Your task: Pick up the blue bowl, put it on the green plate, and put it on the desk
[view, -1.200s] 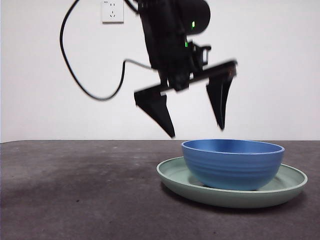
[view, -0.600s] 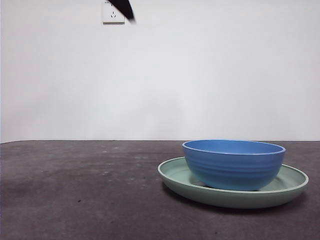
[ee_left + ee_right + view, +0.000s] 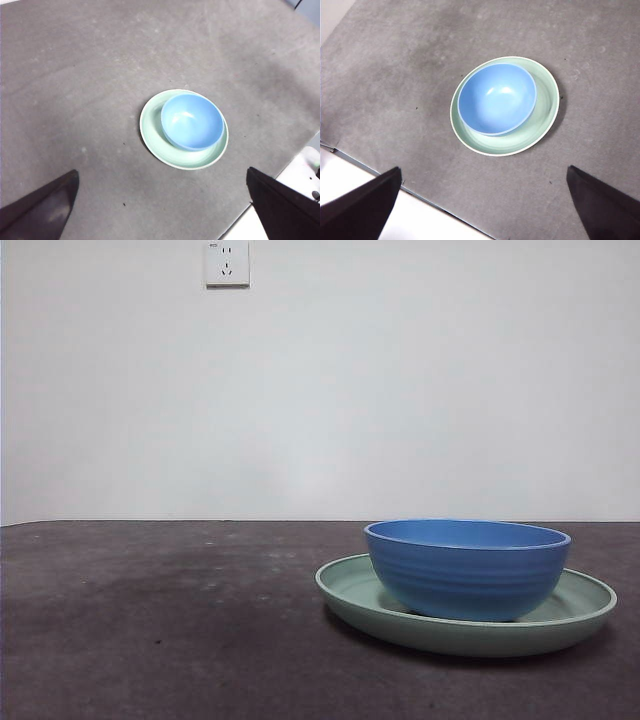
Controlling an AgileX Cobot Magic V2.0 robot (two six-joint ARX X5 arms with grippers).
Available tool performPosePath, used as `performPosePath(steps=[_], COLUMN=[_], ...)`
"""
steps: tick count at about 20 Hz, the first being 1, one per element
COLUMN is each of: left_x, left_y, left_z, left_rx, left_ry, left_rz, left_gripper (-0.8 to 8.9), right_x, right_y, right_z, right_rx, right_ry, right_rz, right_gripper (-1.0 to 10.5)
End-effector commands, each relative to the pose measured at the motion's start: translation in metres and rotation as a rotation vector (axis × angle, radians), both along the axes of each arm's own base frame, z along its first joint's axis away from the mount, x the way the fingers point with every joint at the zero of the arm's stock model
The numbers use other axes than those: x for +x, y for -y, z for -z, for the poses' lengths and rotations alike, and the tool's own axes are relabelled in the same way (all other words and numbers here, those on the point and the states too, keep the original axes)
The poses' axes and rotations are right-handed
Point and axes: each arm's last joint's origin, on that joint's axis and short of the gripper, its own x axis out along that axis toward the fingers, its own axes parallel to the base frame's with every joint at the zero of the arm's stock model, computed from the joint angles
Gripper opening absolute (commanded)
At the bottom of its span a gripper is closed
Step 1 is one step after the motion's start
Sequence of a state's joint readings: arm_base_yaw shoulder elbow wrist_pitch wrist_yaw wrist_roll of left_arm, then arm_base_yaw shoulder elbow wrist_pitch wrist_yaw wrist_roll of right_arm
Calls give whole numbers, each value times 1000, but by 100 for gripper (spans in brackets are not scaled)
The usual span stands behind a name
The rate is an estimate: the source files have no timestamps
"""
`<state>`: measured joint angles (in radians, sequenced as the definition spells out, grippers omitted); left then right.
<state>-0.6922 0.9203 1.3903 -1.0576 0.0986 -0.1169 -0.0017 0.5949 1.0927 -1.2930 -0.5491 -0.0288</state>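
A: Biggest first. We had the desk point(image 3: 160, 640) filling the lower part of the front view, dark grey-brown, mottled, w/ a white wall behind it and a wall socket point(image 3: 227, 262) high up, left of centre.

B: Agreed. Next we logged the green plate point(image 3: 465, 625), flat on the desk, right of centre & fairly near the camera. Pale mint, glossy, low rim.

A: And the blue bowl point(image 3: 466, 568)?

B: We saw it upright on the plate, empty inside. From above it sat off-centre, so a wider crescent of plate showed on one side. Bowl clearly narrower than the plate.

A: Arms?

B: Neither showed in the front view. We found both high over the desk, well apart from the dishes. The left gripper point(image 3: 162, 210) looked down on bowl & plate from above; its jaws were spread wide, nothing between them.

A: Same w/ the right gripper point(image 3: 485, 205): jaws far apart, nothing held, bowl & plate visible between them far below. We also noted the desk's edge w/ a pale surface beyond it in both wrist views.
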Motion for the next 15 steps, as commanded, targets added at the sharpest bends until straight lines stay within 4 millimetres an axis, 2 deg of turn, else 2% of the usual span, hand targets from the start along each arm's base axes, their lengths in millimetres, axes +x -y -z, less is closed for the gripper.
performPosePath(steps=[1, 4, 7, 10, 15], left_x=[-11, -25, -38, -47, -50], left_y=[-9, -21, -31, -39, -39], left_z=[20, 62, 92, 103, 104], left_rx=[-13, -40, -126, -103, -114], left_ry=[11, 18, 23, -1, -29], left_rz=[-5, -15, -51, -52, -18], left_gripper=[563, 562, 563, 562, 562], right_x=[-1, -1, -2, -3, 2], right_y=[0, 0, 0, 0, 1], right_z=[-5, -5, -4, -3, 3], right_rx=[12, 26, 29, 28, 41], right_ry=[11, -2, -18, -41, -181], right_rz=[12, 25, 29, 31, 105], right_gripper=[600, 600, 600, 600, 599])
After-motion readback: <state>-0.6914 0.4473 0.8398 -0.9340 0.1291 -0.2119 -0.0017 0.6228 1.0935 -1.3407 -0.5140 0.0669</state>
